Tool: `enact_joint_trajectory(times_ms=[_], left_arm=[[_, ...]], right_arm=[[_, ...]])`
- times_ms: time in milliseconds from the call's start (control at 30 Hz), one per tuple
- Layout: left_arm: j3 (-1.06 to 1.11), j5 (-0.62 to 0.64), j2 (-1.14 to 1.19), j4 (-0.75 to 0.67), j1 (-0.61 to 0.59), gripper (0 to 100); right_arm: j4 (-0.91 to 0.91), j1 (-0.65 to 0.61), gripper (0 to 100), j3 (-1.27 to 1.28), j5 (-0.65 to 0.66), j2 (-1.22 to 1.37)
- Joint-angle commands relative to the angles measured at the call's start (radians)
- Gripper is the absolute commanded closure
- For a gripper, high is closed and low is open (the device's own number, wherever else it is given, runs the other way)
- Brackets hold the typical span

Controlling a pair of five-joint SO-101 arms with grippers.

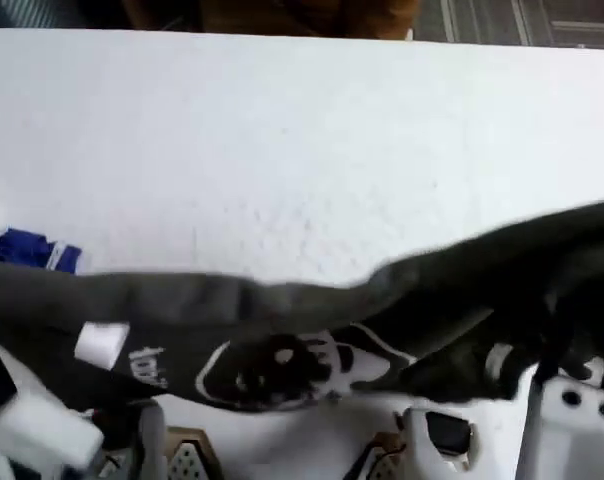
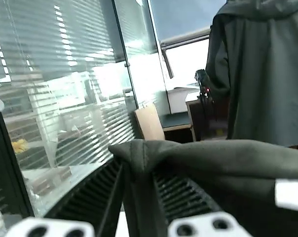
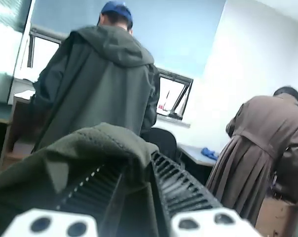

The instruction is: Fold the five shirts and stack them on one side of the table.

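While both grippers were clamped on the same garment, one dark olive fabric shirt with a white print point(image 1: 282, 350) stretched from left to right across the near part of the white table point(image 1: 282, 150), its right end lying farther back than its left. One such shirt could be counted, and one blue-and-white piece of cloth point(image 1: 32, 250) lay at the table's left edge, just beyond the dark shirt's left end. The left gripper point(image 2: 139, 167) had its ribbed black fingers point(image 2: 183, 195) drawn together on a fold of the shirt point(image 2: 228, 158), which bunched over the tips and trailed off to one side. The right gripper point(image 3: 139, 165) was likewise pinched closed on a hump of the same fabric point(image 3: 90, 143), the cloth draped over both fingertips and covering one finger almost wholly. White arm parts stood at the near edge, under the shirt's two ends.
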Motion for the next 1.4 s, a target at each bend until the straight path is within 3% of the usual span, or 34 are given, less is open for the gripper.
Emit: enact_joint_trajectory(times_ms=[0, 133, 400, 633, 1000, 1200, 1367], left_arm=[[0.012, 0.058, 0.124, -0.017, -0.009, 97], [0.012, 0.121, 0.275, -0.014, -0.008, 97], [0.093, 0.140, 0.678, -0.049, 0.028, 97], [0.188, 0.143, 1.103, -0.390, 0.025, 97], [-0.067, 0.143, 1.507, -0.720, 0.025, 97], [-0.249, 0.138, 1.677, -0.692, 0.028, 97], [-0.372, 0.135, 1.738, -0.517, 0.029, 97]], right_arm=[[-0.021, 0.007, 98.1, 0.009, -0.008, 0.097], [-0.018, -0.013, 98.1, 0.009, -0.068, 0.213], [0.015, -0.259, 98.1, 0.071, -0.069, 0.547], [-0.245, -0.308, 98.1, 0.135, -0.071, 0.937], [-0.503, -0.282, 98.1, 0.135, -0.069, 1.216], [-0.527, -0.286, 98.1, 0.133, -0.069, 1.274], [-0.484, -0.288, 98.1, 0.126, -0.069, 1.267]])
